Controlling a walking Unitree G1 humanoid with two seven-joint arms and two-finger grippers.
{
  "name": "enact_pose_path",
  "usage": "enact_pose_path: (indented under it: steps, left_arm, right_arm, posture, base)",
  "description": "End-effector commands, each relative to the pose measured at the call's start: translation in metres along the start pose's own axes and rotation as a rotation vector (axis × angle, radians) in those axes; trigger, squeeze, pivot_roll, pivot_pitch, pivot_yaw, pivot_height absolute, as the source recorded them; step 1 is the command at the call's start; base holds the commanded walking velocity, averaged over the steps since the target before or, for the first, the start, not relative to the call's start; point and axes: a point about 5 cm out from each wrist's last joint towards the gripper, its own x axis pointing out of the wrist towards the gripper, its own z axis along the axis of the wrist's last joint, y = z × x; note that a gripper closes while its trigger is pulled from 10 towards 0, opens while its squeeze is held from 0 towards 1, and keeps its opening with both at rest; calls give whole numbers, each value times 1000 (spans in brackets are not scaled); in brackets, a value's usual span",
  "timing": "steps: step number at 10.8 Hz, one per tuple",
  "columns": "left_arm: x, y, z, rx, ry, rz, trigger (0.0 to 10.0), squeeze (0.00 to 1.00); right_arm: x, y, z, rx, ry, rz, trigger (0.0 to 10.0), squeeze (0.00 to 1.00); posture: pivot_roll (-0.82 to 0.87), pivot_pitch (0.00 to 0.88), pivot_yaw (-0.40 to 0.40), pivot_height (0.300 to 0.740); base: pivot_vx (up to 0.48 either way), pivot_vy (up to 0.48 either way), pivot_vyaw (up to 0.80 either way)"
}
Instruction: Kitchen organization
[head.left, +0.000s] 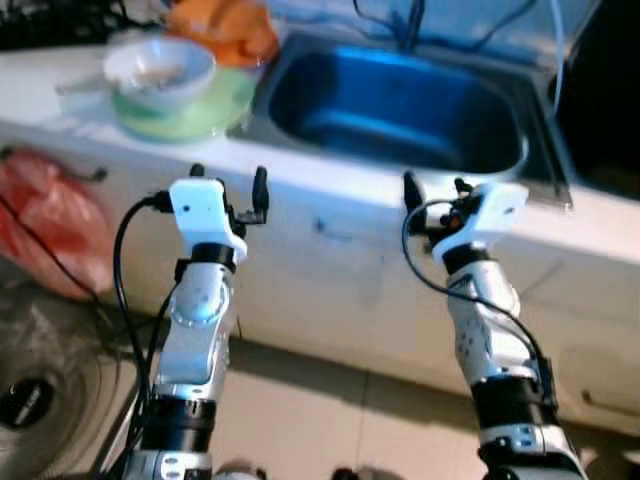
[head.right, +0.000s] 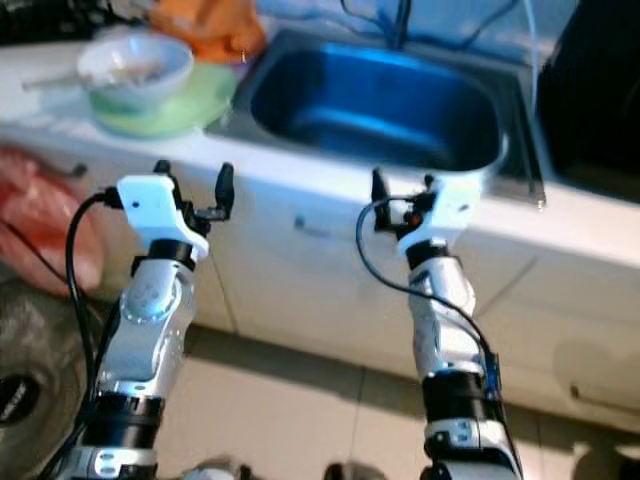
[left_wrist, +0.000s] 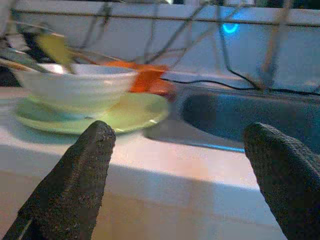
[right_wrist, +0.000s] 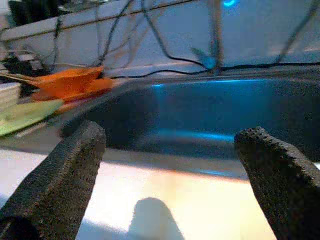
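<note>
Both arms raised in front of the white counter (head.left: 330, 190), lower half of frame. Left gripper (head.left: 228, 182) fingers apart, holding nothing, just short of counter edge, below the white bowl (head.left: 160, 70). Bowl sits on green plate (head.left: 205, 110), upper left, beside orange cloth (head.left: 225, 28). Right gripper (head.left: 435, 190) fingers apart, empty, centre right, at the front rim of the steel sink (head.left: 400, 105). Red bag (head.left: 55, 225) far left, below counter.

left gripper (head.left: 228, 190): raised, jaws apart | right gripper (head.left: 435, 192): raised, jaws apparently apart
</note>
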Motion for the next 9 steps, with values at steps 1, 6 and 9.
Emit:
enact_pose_path:
  steps: [1, 6, 9]
  left_arm:
    - [1, 6, 4, 8, -12, 16, 10000, 0]
    - [1, 3, 5, 4, -13, 1, 10000, 0]
    - [1, 1, 5, 5, -11, -7, 10000, 0]
  right_arm:
    - [1, 8, 0, 13, -5, 26, 10000, 0]
    - [1, 8, -1, 27, 7, 20, 10000, 0]
    - [2, 7, -2, 29, 10, 14, 10000, 0]
  posture:
    - [82, 140, -61, 740]
    - [81, 141, -60, 740]
    - [83, 140, -62, 740]
  base:
    - [364, 0, 0]
    - [330, 155, 0]
    - [317, 0, -533]
